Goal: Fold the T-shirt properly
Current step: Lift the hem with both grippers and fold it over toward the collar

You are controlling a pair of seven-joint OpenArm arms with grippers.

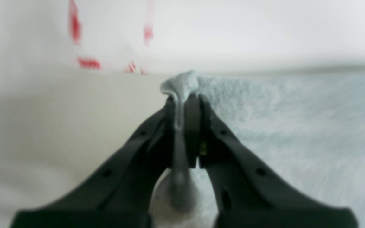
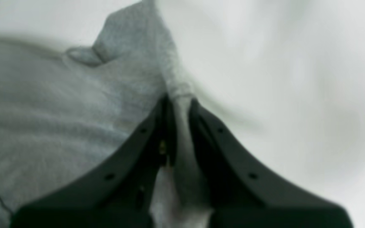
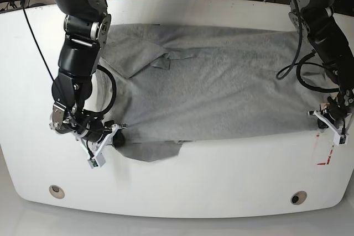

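In the base view the near rim of the white table (image 3: 177,203) runs along the bottom of the frame, with two small round holes (image 3: 56,191) set into it at lower left and lower right. Red marks (image 3: 326,158) show on the tabletop at lower right.

Just beyond that bare strip lies the T-shirt (image 3: 221,92), spread sideways across the middle of the table with its near edge lifted, grey and wrinkled. A sleeve (image 3: 149,150) sticks out toward the near edge at lower left of centre, and a fold of cloth lies turned over on the body at upper left.

At lower left of the frame the right gripper (image 3: 117,135) is raised above the table at the shirt's near left corner. In its wrist view the jaws are pressed together on a thin pinch of grey cloth that rises between the black fingers (image 2: 131,148), with the rest of the shirt filling the left half of that frame.

At the right edge of the base view the left gripper (image 3: 326,109) is raised above the table at the shirt's near right corner. Its wrist view shows the jaws clamped on a narrow ridge of cloth (image 1: 181,85) poking up past the fingertips, shirt to the right, bare table to the left, blurred red marks at upper left.

Farther back, both black arms (image 3: 80,31) reach in from the top corners, and cables lie behind the table's far edge.
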